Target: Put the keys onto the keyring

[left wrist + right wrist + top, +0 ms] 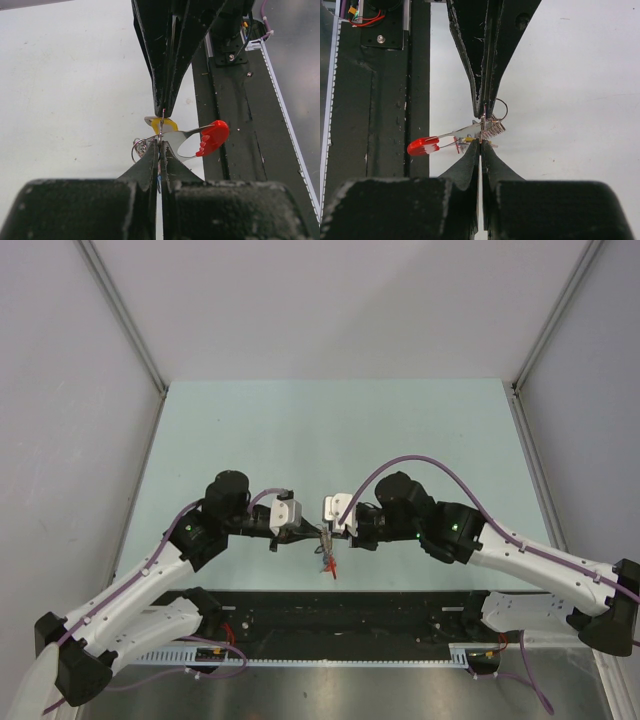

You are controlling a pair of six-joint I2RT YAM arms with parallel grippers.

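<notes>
top camera looks down from high behind, over the whole tabletop [300,420]. wrist cameras sit close, staring along their own fingers [147,165] at each other, sharing the keyring [214,136] and yellow key [168,123] between them.

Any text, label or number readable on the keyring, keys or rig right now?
None readable.
The keyring's red end piece and the yellow key head show no print.
The small boards by the arm bases are too small to read.
</notes>
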